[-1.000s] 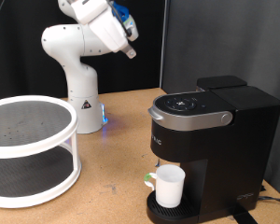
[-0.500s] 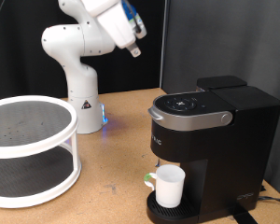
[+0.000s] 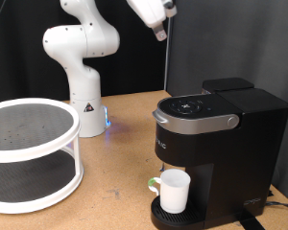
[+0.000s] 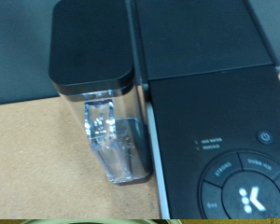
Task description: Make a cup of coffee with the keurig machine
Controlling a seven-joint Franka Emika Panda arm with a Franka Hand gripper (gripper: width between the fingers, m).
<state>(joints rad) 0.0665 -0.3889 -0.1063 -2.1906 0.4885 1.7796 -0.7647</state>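
End effector: the white Franka end effector (image 3: 160, 29) is at the exterior view's top edge, high above the machine and mostly cut off by the frame; only a small tip shows, so whether its fingers are spread or pressed together cannot be told, and nothing is seen between them.
Arm: the glossy white robot arm (image 3: 82, 43) rises from its base on the bench at the exterior view's upper left.
Coffee maker: the boxy black keurig machine (image 3: 216, 158) with a silver-grey curved lid handle stands on the exterior view's right side of the bench, lid down.
Button panel: the round dark control panel (image 4: 245, 187) with white icons shows in the wrist view, seen from above.
Water tank: a clear plastic reservoir with a flat black lid (image 4: 93, 56) sits against the machine's side in the wrist view.
Mug: the small plain white cylindrical cup (image 3: 174, 190) stands upright on the machine's round drip tray, under the brew head, its handle pointing to the exterior view's left.
Rack: a white two-tier round shelf with perforated dark decks (image 3: 29, 153) stands at the exterior view's left, well apart from the machine.
Bench: a brown particle-board bench (image 3: 115, 163) carries everything.
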